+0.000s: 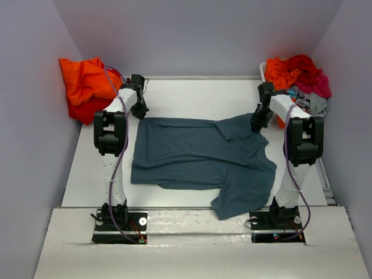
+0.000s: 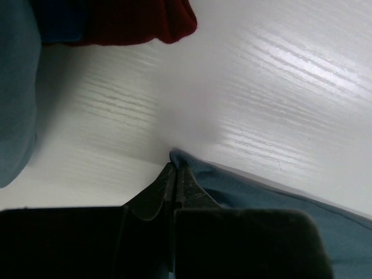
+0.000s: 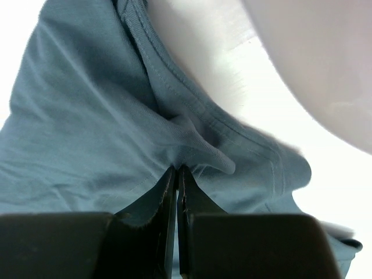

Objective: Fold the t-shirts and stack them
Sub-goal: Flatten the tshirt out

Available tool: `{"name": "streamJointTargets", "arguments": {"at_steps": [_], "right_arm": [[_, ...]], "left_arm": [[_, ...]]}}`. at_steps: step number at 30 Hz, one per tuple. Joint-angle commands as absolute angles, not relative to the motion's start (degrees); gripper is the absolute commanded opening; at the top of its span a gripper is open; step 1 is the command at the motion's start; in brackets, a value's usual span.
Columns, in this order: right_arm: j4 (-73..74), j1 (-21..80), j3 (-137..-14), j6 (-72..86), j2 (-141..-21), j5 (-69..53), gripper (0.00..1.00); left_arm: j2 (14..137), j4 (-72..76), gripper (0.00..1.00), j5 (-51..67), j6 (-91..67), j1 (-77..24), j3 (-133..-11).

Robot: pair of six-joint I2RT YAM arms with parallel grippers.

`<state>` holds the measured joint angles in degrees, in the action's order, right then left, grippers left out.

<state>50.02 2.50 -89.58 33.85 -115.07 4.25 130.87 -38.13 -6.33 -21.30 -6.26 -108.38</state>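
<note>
The dark blue t-shirt (image 1: 197,154) lies spread out on the white table (image 1: 192,93), between the two arms. One sleeve sticks out toward the near edge.

The left gripper (image 2: 175,168) has its jaws squeezed tight together. They pinch one corner of the dark blue t-shirt right at the tips. From the tips, the edge of the cloth runs off to the right and down along the finger. Bare table lies in front of the tips. Far past the tips, some dark red cloth (image 2: 133,23) sits at the top of the left wrist view.

The right gripper (image 3: 176,171) is clenched too. It grips a little bunched fold of the same shirt just at its tips, near the collar seam. Blue cloth spreads out in front of the tips and to their left. White table shows to their right.

A pile of orange and red shirts (image 1: 84,87) lies beyond the left gripper. A heap of mixed shirts (image 1: 296,78) sits beyond the right gripper
</note>
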Motion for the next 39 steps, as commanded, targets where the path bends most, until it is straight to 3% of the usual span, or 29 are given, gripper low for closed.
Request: {"name": "streamJointTargets", "arguments": {"at_steps": [1,20,39], "right_arm": [[52.5,3.3,-94.9,33.0,-113.4,3.9,0.08],[60.8,3.3,-115.0,29.5,-117.7,6.9,0.09],[61.4,3.3,-116.5,28.1,-118.3,8.4,0.1]], "left_arm": [[124.2,-39.8,0.06,-9.7,-21.6,-6.2,-107.0],[119.8,-39.9,0.06,-9.9,-21.3,-6.2,-105.4],[116.9,-38.9,0.06,-10.0,-21.1,-6.2,-102.2]]}}
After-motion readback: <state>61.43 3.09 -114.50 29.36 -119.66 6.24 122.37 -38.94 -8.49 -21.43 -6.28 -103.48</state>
